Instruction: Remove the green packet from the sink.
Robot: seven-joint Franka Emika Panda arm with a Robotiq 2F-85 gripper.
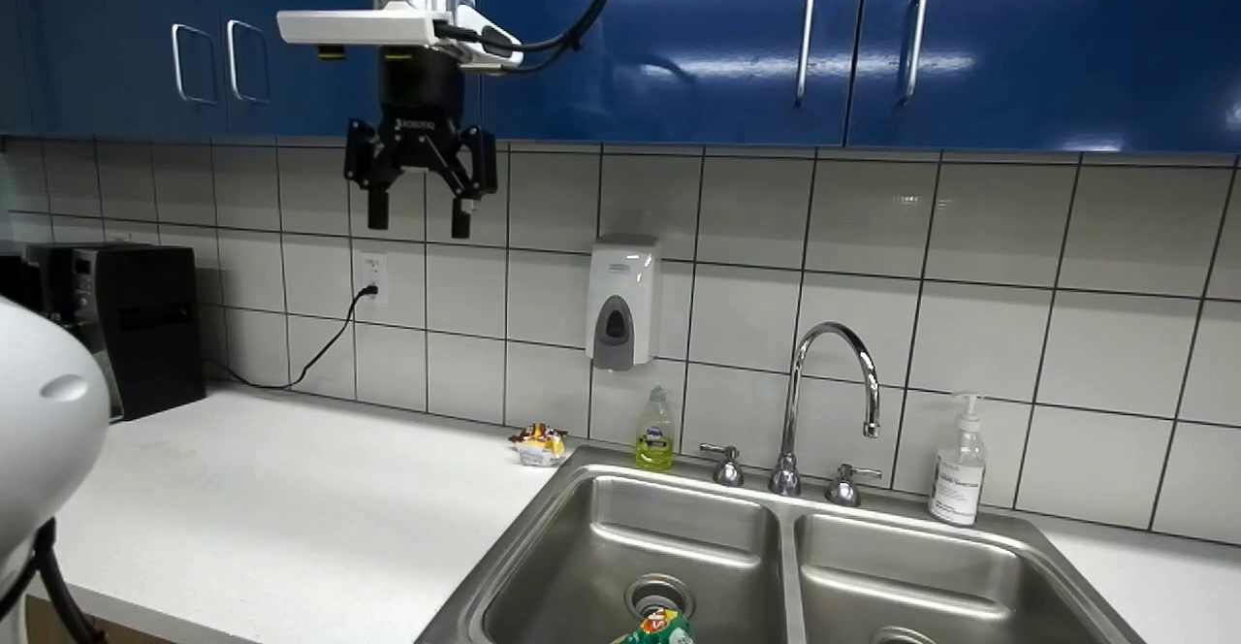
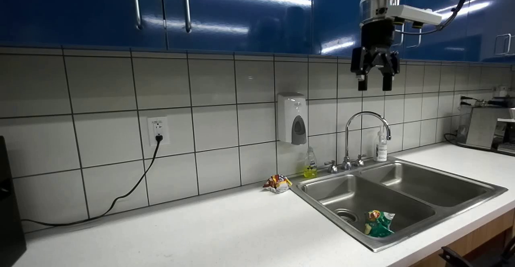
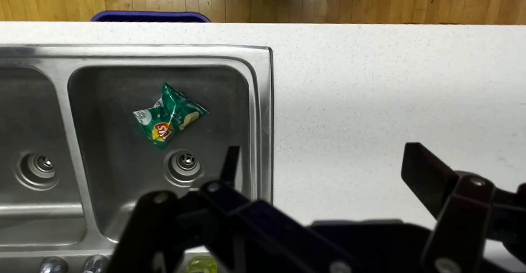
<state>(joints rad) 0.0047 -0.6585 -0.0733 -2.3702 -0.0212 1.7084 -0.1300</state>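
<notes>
The green packet point(image 3: 168, 116) is a shiny crumpled bag with a red and yellow logo. It lies on the floor of a steel sink point(image 3: 263, 100), in the basin nearer the long counter, beside the drain. In an exterior view the packet point(image 2: 379, 224) shows whole inside the sink point(image 2: 328, 214). In an exterior view only the top of the packet point(image 1: 662, 627) shows at the bottom edge. My gripper point(image 3: 322, 151) is open with nothing between its fingers. In both exterior views the gripper point(image 1: 420, 217) point(image 2: 375, 83) hangs high above the counter, pointing down, well away from the packet.
A curved faucet point(image 1: 790, 402) with two handles stands behind the sink. A yellow-green soap bottle point(image 1: 655, 435), a pump bottle point(image 1: 958, 474) and a crumpled red-yellow wrapper point(image 2: 277, 183) stand along the back. A wall dispenser point(image 1: 622, 305) and blue cabinets point(image 1: 669, 33) are above.
</notes>
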